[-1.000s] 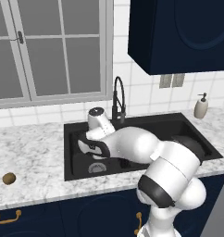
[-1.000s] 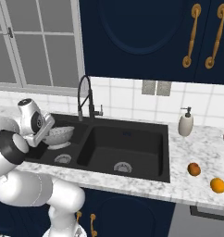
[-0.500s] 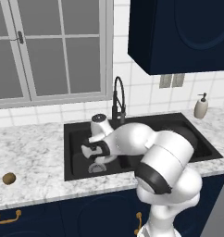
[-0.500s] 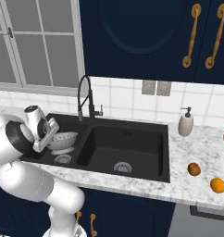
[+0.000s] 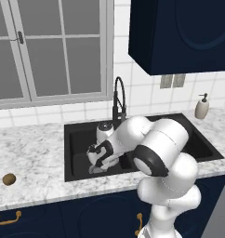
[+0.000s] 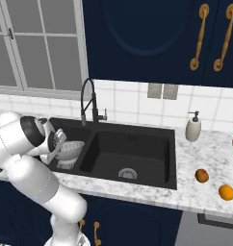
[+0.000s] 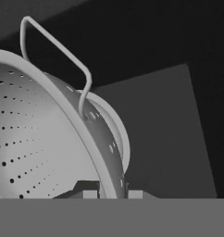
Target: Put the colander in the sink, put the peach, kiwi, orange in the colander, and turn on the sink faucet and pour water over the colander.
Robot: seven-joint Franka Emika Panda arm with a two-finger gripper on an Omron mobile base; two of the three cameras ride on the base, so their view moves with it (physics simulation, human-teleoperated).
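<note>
Left base view: the arm reaches down into the left basin of the sink (image 5: pixel 82 139), just in front of the sink faucet (image 5: pixel 118 100). The gripper (image 5: pixel 99 160) is low in this basin, and a piece of the colander (image 5: pixel 96 169) shows under it. The kiwi (image 5: pixel 9 179) lies on the counter (image 5: pixel 35 153), well apart from the sink, on its left side.

Right base view: the colander (image 6: pixel 70 150) is tilted inside the left basin, below and left of the faucet (image 6: pixel 89 101). The gripper (image 6: pixel 55 149) is at its left rim. Two orange-coloured fruits (image 6: pixel 201 175) (image 6: pixel 226 192) lie on the counter right of the sink, and a soap bottle (image 6: pixel 193 128) stands behind them.

Hand view: the fingers (image 7: pixel 86 192) are clamped on the colander's rim (image 7: pixel 111 185), one on each side of the wall. The perforated bowl (image 7: pixel 35 139) is left of them, with one wire handle (image 7: pixel 53 55) above and the ring foot (image 7: pixel 116 129) toward the black sink wall (image 7: pixel 169 134).
</note>
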